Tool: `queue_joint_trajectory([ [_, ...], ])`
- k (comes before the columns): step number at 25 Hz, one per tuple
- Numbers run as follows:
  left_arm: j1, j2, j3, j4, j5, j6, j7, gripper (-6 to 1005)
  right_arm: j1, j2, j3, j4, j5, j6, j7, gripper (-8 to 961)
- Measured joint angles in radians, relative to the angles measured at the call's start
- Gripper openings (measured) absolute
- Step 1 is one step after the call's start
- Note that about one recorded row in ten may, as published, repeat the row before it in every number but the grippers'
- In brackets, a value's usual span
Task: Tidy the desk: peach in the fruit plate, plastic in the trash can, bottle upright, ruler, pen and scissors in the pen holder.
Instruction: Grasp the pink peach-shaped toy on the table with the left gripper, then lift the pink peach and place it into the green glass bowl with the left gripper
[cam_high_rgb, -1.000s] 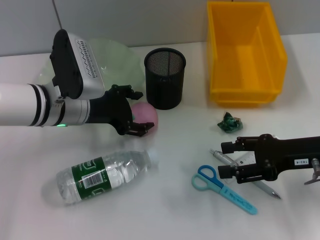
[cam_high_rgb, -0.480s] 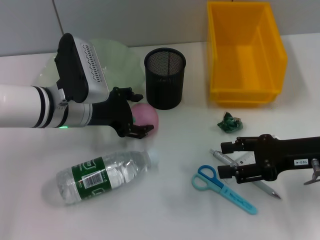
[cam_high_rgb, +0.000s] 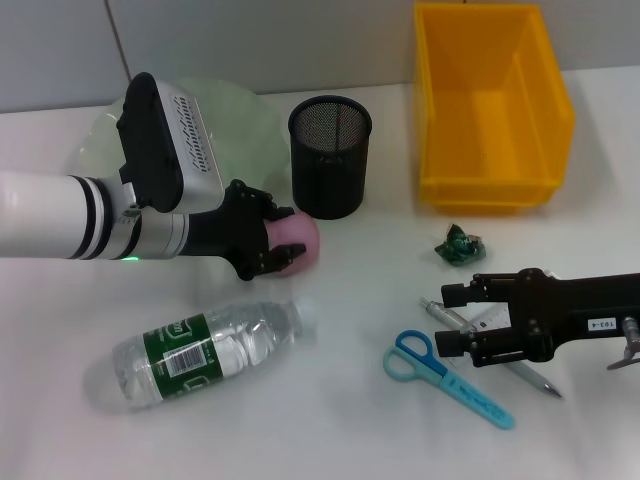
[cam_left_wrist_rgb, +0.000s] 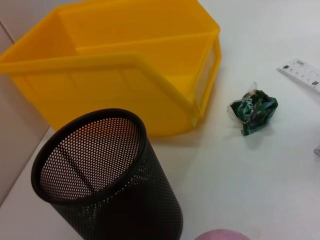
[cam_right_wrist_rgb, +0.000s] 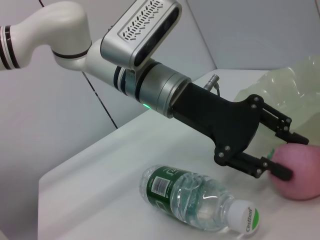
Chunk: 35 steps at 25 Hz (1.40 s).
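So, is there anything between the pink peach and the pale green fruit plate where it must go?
The left gripper, around the pink peach, and its arm lie over the near edge of the pale green fruit plate. No loose object stands between them; the black mesh pen holder stands beside this path.

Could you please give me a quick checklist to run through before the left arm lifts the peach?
1. Left gripper straddles the peach: ok.
2. Fingers closed firmly on peach: cannot tell; they look open in the right wrist view.
3. Plate free to receive it: ok, the visible part is bare.
4. Pen holder clear of the lift path: ok, beside the peach.
5. Bottle out of the way: ok, lying nearer the robot.
6. Right gripper parked near the scissors: ok.
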Motion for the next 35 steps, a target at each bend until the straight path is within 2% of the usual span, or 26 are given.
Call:
queue_joint_trajectory([
  [5,0.004,0.0,-0.007,0.005,0.001,0.0,-0.003,389,0.0,0.0,0.0,-0.001,0.0,0.0,0.0,815],
  [14,0.009,0.001,-0.017,0.008,-0.006,0.001,-0.008,326,0.0,-0.001,0.001,-0.001,0.0,0.001,0.0,815],
  [19,0.021,0.006,-0.097,0.017,-0.01,0.059,-0.011,283,0.0,0.0,0.002,-0.001,0.0,0.002,0.0,815],
  [25,0.054,0.01,-0.245,0.04,-0.011,0.178,-0.006,220,0.0,0.001,0.002,0.0,0.0,0.003,0.001,815],
  [27,0.067,0.011,-0.333,0.05,-0.011,0.248,-0.01,205,0.0,0.001,0.002,0.0,0.0,0.003,0.005,815],
  [28,0.068,0.011,-0.342,0.051,-0.011,0.256,-0.01,197,0.0,0.001,0.002,0.0,0.0,0.003,0.007,815],
  [32,0.077,0.01,-0.478,0.056,-0.039,0.34,-0.013,175,0.0,0.001,0.001,-0.001,0.0,0.003,0.008,815],
  [35,0.083,0.011,-0.51,0.049,-0.091,0.342,-0.019,161,0.002,0.003,0.001,-0.001,0.0,0.003,0.008,815],
])
